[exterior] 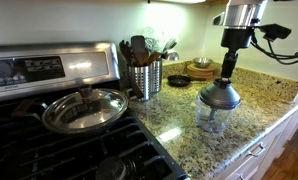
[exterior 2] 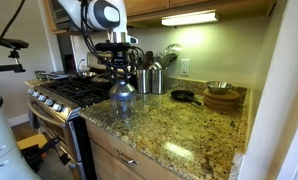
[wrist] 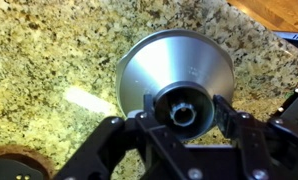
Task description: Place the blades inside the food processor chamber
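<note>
Clear and see-through, the food processor chamber (exterior: 211,119) stands upright on the speckled granite counter (exterior: 264,95), capped by a grey metal dome (wrist: 159,60). The fingers (wrist: 227,118) flank its knob (wrist: 181,112); whether they are clamped I cannot tell.

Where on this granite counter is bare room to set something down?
Bare granite counter: between the black stove and the clear bowl with grey dome, and beyond that bowl toward the counter's end. Crowded along the back wall: steel utensil canister, small black pan, round wooden boards.
</note>
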`<action>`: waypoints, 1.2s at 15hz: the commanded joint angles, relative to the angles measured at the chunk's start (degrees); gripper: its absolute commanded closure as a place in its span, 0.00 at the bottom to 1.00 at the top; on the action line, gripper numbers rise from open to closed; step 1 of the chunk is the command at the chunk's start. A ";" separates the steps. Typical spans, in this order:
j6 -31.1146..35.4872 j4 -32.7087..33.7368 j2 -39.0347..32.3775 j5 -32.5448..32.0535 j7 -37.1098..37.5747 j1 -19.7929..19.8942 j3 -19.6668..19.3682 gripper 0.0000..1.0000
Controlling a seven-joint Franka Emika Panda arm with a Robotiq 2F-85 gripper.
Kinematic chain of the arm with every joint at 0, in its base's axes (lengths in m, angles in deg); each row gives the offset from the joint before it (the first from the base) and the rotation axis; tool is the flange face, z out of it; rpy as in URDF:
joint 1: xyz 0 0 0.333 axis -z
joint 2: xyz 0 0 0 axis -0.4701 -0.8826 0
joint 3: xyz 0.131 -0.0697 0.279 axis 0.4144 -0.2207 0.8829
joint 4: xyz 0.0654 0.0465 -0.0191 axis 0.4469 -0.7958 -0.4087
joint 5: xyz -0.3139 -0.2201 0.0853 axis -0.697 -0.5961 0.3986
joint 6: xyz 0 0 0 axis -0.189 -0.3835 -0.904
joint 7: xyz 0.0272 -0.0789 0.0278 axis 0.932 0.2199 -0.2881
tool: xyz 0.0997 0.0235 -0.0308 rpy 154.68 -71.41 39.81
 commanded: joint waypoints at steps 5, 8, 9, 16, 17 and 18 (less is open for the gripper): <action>-0.54 1.36 0.10 -1.06 0.78 -0.26 -0.40 0.65; -0.42 1.89 -0.39 -0.95 0.58 -0.34 -0.40 0.65; -0.36 2.06 -0.69 -0.81 0.53 -0.36 -0.41 0.65; -0.16 1.92 -1.53 -0.37 0.41 -0.38 -0.40 0.65; -0.05 1.83 -1.60 -0.24 0.33 -0.37 -0.44 0.65; 0.03 1.82 -1.63 -0.14 0.26 -0.37 -0.46 0.65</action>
